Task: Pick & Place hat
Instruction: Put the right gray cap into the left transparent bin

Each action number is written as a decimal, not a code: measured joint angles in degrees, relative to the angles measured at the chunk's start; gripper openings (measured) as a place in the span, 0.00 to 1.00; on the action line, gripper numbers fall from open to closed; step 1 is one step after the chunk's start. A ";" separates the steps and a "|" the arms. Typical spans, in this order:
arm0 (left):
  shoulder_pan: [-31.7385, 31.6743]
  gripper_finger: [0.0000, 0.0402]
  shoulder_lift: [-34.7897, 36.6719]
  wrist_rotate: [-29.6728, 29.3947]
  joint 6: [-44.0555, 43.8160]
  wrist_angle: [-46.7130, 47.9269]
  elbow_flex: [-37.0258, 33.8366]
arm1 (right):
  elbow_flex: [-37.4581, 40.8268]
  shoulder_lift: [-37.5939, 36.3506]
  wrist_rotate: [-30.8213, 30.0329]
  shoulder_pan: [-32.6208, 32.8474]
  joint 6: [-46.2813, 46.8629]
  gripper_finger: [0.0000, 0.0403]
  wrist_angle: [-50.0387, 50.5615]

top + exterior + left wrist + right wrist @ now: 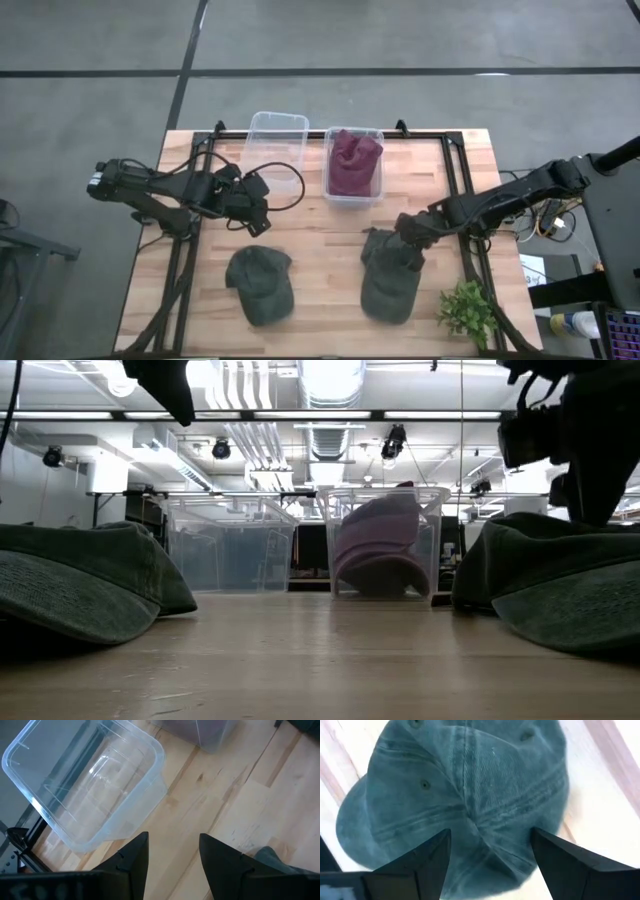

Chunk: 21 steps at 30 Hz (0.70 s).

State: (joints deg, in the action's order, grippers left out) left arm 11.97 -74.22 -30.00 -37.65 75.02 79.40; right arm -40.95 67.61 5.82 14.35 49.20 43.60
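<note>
a dark green hat [388, 278] lies flat on the wooden tabletop [320, 270], directly under the right pincer [490, 862], whose fingers spread wide over its crown, holding nothing. the left pincer [172, 865] hovers open near an empty clear bin [85, 785], a second green hat [260, 283] just beside it.

Two bins [278, 128] side by side behind two caps [260, 283], plant [468, 312] at front right
</note>
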 joint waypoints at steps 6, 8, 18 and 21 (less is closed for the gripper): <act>0.00 0.42 0.00 0.00 0.00 -0.11 0.00 | 5.81 0.00 0.22 0.00 1.55 0.67 -7.41; 0.00 0.42 0.00 0.00 0.00 -0.47 0.00 | 7.55 0.00 0.43 0.00 2.93 0.67 -7.39; 0.01 0.42 0.00 0.04 -0.02 -1.02 -0.02 | 12.54 0.00 2.36 0.00 9.82 0.53 -8.72; 0.00 0.42 0.00 0.04 -0.02 -1.05 -0.02 | 12.78 0.00 2.40 0.00 10.95 0.44 -9.76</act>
State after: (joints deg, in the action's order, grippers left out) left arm 11.97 -74.22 -29.95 -37.67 73.97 79.37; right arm -28.16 67.61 8.22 14.35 60.15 33.84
